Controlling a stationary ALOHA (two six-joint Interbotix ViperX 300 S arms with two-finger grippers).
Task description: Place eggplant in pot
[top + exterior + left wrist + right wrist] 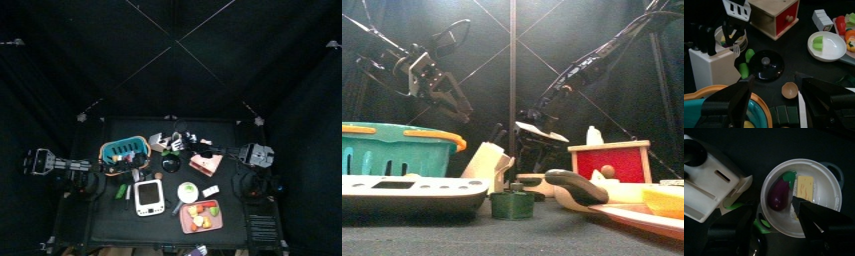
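We saw a small black table [100, 215] in the middle of the top view, crowded with kitchen toys. In the right wrist view, a glossy purple plastic eggplant [779, 193] with a green cap lay inside a round white pot [827, 178], just beside a flat yellow slab [805, 186] that also sat in the pot. The right gripper [777, 219] hovered above the pot's near rim, its two black jaws spread wide apart and holding nothing; the eggplant lay free between and beyond them. A white knife block [714, 180] filled the left half of that frame.

In the left wrist view, the left gripper [773, 98] hung above the table, jaws apart and empty. Past them sat a round black lid with a knob [765, 65], a small wooden bowl [789, 90] and, at the upper middle, a wooden box with a red front [777, 17]. A white bowl holding a green piece [826, 46] sat at the right.

In the front view, a teal slotted basket with an orange rim [393, 150] stood at the left, and a white scale [409, 193] lay in front of it.
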